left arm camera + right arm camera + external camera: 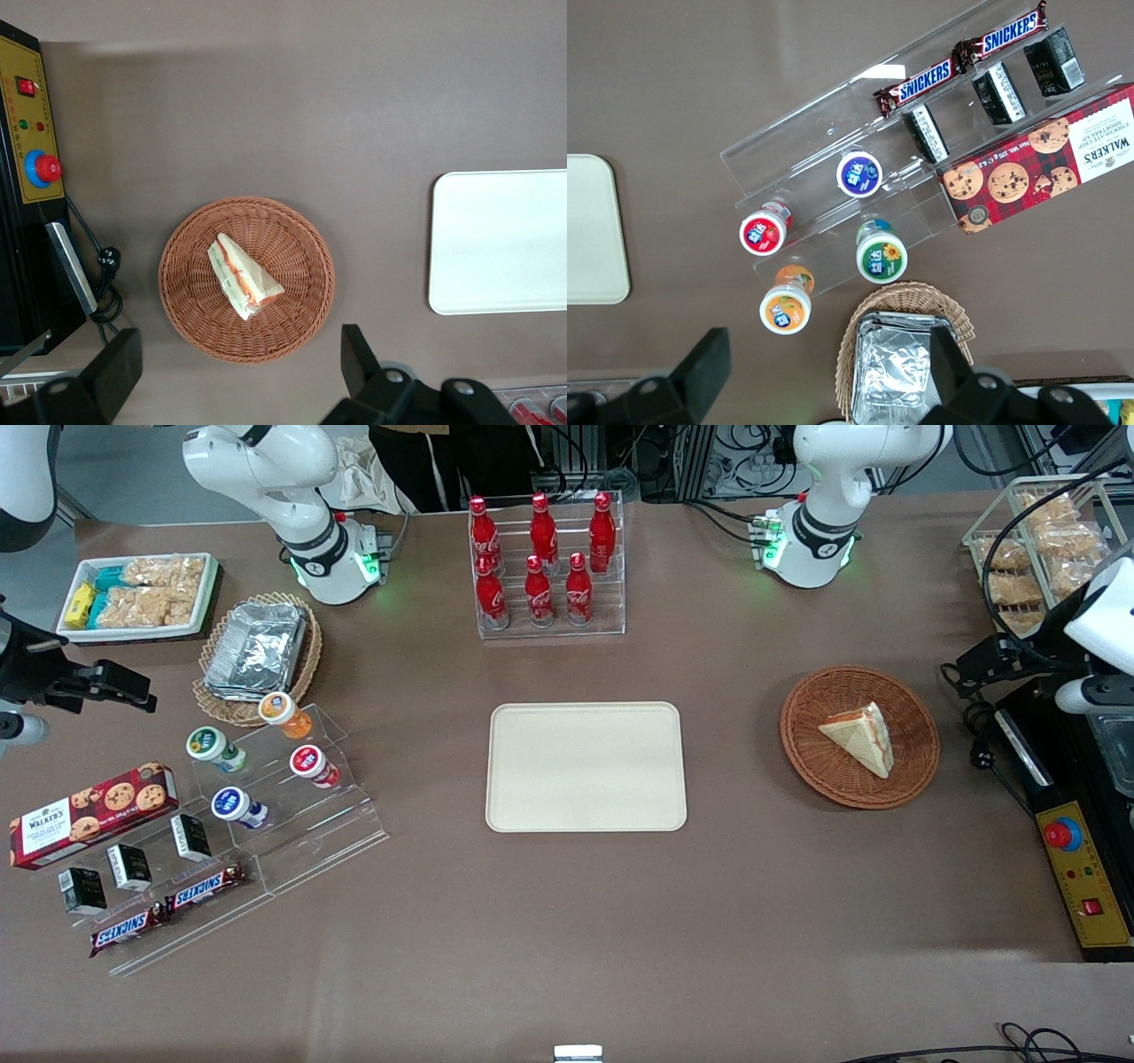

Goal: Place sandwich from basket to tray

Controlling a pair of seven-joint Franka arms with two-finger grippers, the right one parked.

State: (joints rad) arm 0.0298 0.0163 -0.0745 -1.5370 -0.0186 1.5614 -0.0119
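Released claw (pixel 239 376) hanging well above the basket (pixel 186 301), sandwich (pixel 243 276) lying inside almost straight below, long edge slanting across the finger gap, tray (pixel 500 242) well apart.

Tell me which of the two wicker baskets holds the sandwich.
The darker reddish-brown basket, toward the working arm's end, holds the sandwich. The paler basket holds a foil container. The gripper is open above it.

Left gripper (pixel 239 372) raised high, pointing down, jaws spread wide
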